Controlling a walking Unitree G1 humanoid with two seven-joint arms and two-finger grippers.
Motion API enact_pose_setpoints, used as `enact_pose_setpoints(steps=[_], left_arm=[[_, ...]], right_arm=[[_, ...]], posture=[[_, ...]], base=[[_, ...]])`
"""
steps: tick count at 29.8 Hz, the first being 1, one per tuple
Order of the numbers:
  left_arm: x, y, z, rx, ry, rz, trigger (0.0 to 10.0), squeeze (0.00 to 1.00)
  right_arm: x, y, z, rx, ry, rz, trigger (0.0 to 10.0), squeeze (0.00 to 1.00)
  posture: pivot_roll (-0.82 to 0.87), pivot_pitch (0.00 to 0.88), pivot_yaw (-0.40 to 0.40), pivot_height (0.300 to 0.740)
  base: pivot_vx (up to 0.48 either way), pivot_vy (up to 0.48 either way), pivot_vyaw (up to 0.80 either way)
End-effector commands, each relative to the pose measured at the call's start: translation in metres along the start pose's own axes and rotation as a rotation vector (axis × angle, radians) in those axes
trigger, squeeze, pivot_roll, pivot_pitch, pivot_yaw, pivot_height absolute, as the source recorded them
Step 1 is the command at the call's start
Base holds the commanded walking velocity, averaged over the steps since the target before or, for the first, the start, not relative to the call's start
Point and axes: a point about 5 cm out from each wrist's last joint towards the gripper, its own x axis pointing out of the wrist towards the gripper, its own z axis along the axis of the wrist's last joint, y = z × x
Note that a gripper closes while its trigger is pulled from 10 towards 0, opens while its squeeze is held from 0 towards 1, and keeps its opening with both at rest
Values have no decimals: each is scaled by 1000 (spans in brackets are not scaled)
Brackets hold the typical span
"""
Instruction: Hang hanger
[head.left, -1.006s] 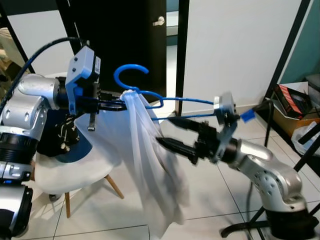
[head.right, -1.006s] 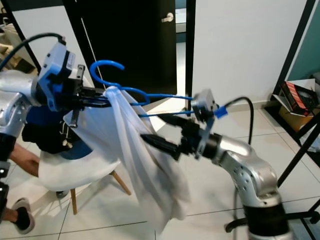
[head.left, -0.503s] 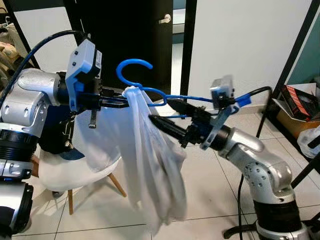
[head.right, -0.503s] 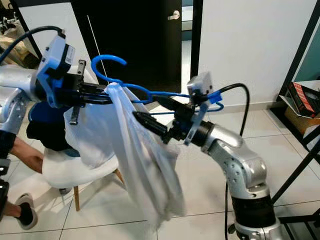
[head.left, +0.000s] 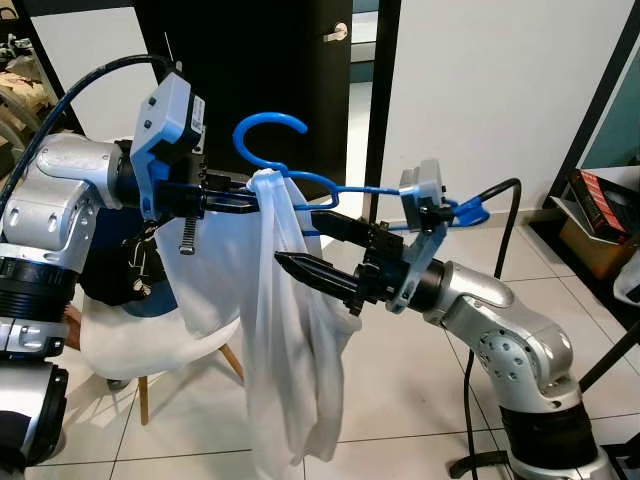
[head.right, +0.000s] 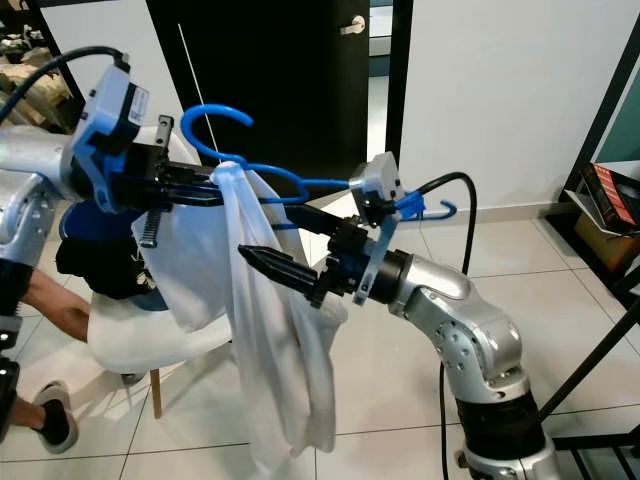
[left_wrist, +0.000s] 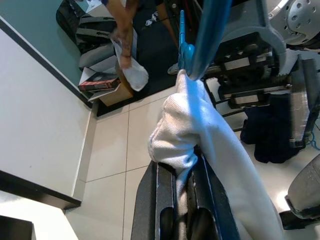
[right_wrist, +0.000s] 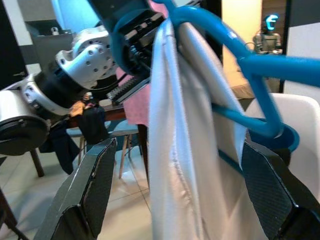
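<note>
Before the dark door, the left pincer (head.left: 240, 199) is clenching the blue hanger (head.left: 268, 140) and white cloth (head.left: 285, 330); the right pincer (head.left: 305, 245) is gaping astride the cloth, which could slide off if snagged.

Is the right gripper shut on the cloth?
No, the right gripper is open, its two fingers spread apart either side of the white cloth hanging from the blue hanger.

- Pale tiled floor (head.left: 400, 400) spans the scene.
- White wooden-legged chair (head.left: 150, 350) stands on it at eight o'clock.
- Cardboard box (head.left: 590, 215) at three o'clock.
</note>
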Motion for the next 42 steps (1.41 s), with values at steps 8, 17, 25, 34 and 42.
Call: enact_pose_setpoints(steps=[8,17,25,34,42], left_arm=[[-1,4,8,25,-25,9,10000,0],[-1,7,13,41,-38,24,10000,0],[0,13,18,64,-49,49,10000,0],[-9,20,26,88,-45,67,10000,0],[-15,24,32,100,-40,79,10000,0]], right_arm=[[1,15,-9,-11,69,102,0,0],[-1,24,-27,-35,199,171,353,0],[-6,25,-42,-75,331,211,3882,0],[-28,18,-64,-145,543,207,3882,0],[-54,10,-81,-197,738,187,3569,0]], posture=[[-90,0,58,740],[-85,0,56,740],[-83,0,54,740],[-82,0,51,740],[-82,0,57,740]], base=[[0,0,0],[0,0,0],[0,0,0],[0,0,0],[0,0,0]])
